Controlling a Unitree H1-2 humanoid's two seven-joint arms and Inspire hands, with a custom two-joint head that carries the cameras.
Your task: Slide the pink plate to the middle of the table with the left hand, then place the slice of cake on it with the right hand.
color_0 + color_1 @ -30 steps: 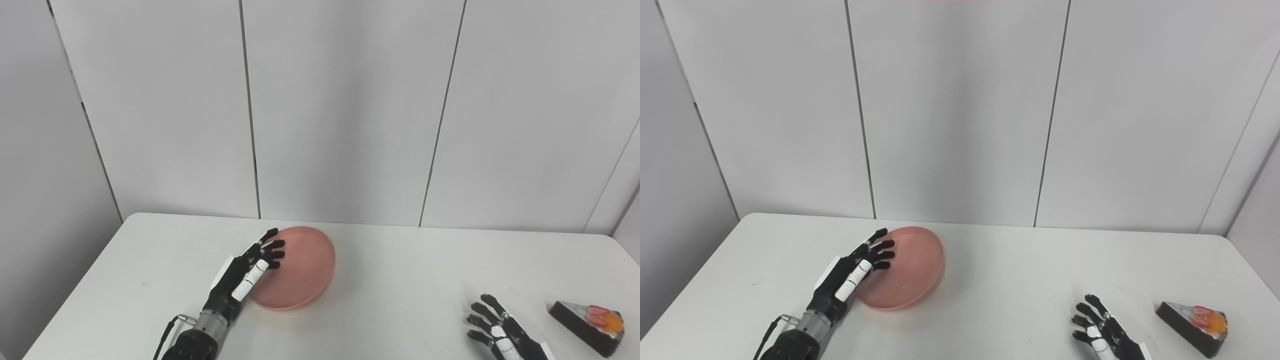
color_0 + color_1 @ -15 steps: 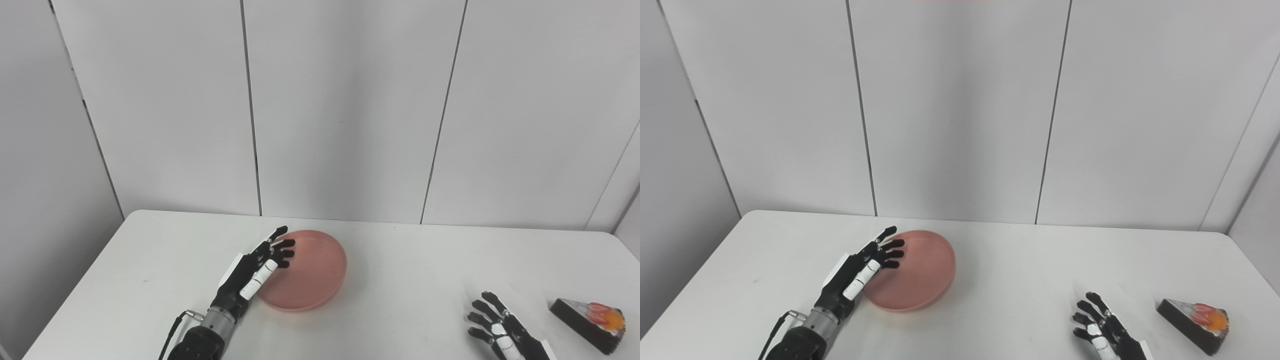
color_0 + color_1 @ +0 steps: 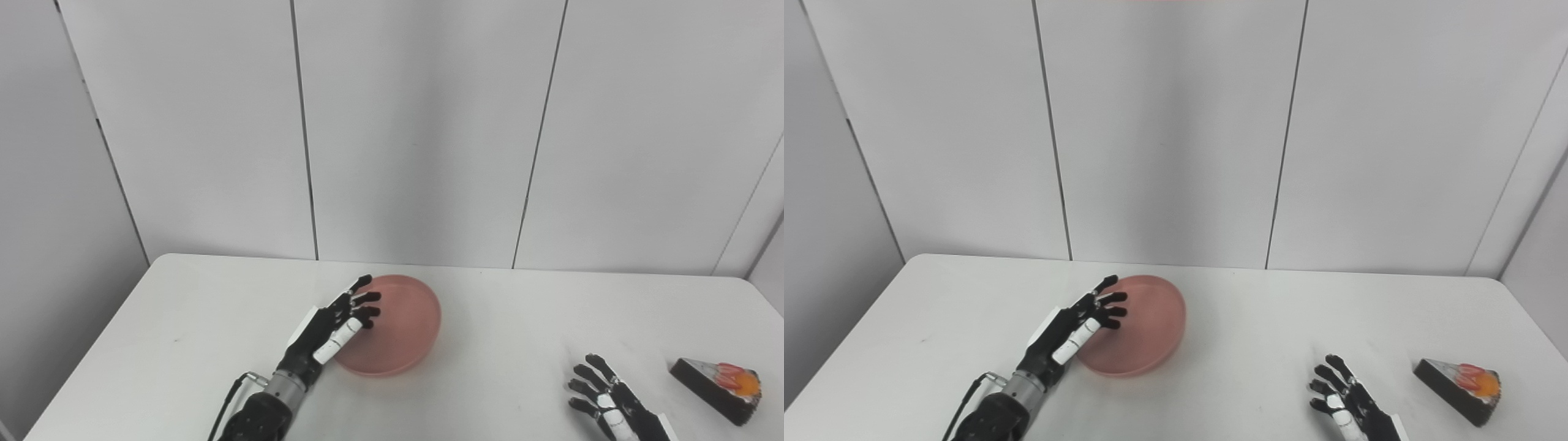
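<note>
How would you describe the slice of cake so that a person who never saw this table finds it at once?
Look at the white table and go to its near right corner. There, just right of the open right hand and apart from it, lies the cake. It is a dark wedge with red and orange fruit on top, the only dark thing there besides the hands.

Black-and-white left hand (image 3: 331,328), grey wrist.
</note>
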